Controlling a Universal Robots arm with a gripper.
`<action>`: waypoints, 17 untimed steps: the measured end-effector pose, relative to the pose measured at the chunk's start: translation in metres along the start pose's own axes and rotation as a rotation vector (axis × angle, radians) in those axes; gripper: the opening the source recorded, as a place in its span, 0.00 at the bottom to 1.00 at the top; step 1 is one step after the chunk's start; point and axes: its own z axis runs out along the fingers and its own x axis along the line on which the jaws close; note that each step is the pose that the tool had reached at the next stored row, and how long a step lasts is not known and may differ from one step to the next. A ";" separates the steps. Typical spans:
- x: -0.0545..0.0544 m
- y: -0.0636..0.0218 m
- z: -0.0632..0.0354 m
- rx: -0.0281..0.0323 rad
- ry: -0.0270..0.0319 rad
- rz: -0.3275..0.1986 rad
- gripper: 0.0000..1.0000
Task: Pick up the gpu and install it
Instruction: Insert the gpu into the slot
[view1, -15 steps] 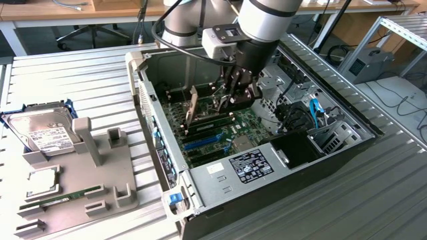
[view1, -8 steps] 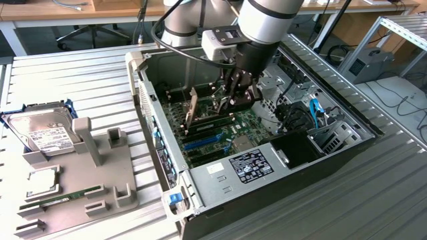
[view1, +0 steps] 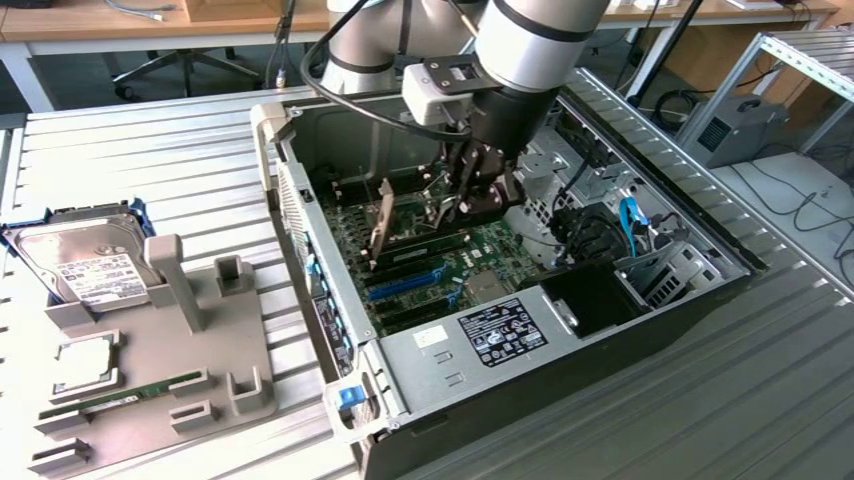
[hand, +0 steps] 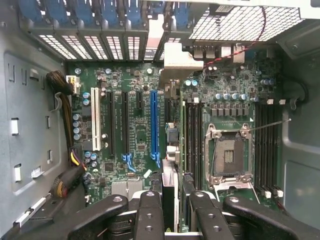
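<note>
The gpu (hand: 170, 192) stands on edge between the 2 fingers of the end effector (view1: 481, 200), which is clamped on its upper edge inside the open computer case (view1: 694, 290). Its long axis runs away from the fingers toward the silver bracket (hand: 180, 62) at the case's slotted rear wall. It sits directly under the end effector, just beside the blue slot (hand: 154, 125) on the motherboard (hand: 135, 135).

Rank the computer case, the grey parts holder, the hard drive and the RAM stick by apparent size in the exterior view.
1. computer case, by far the largest
2. grey parts holder
3. hard drive
4. RAM stick, a thin strip lying in the holder
</note>
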 end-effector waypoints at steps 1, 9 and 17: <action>0.000 0.0003 0.0001 -0.0001 0.0001 0.000 0.26; 0.002 0.0040 0.0012 -0.0001 0.0001 0.000 0.26; 0.005 0.0055 0.0021 0.0000 0.0000 0.000 0.26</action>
